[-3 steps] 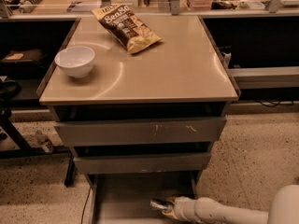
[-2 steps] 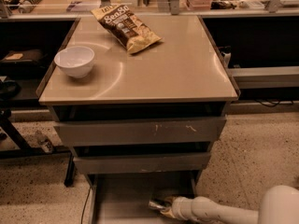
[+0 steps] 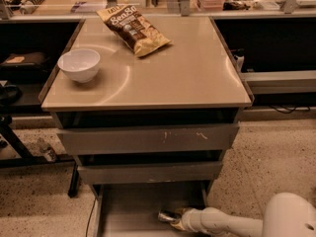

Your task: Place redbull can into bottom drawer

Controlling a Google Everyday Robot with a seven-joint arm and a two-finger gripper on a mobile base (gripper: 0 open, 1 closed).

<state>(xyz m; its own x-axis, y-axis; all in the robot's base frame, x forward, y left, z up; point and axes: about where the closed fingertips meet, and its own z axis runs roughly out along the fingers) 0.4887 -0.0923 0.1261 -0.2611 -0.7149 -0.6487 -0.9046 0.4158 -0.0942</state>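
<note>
The gripper (image 3: 168, 217) hangs low inside the bottom drawer (image 3: 131, 206).

Robot lab: steel drawer cabinet (image 3: 148, 140), cluttered benches (image 3: 269, 15), end effector (image 3: 171, 217) in bottom drawer (image 3: 131, 206)

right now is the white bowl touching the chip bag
Apart. The camera view shows bare tabletop between the white bowl and the chip bag. The gripper is down in the open bottom drawer, far from both.
</note>
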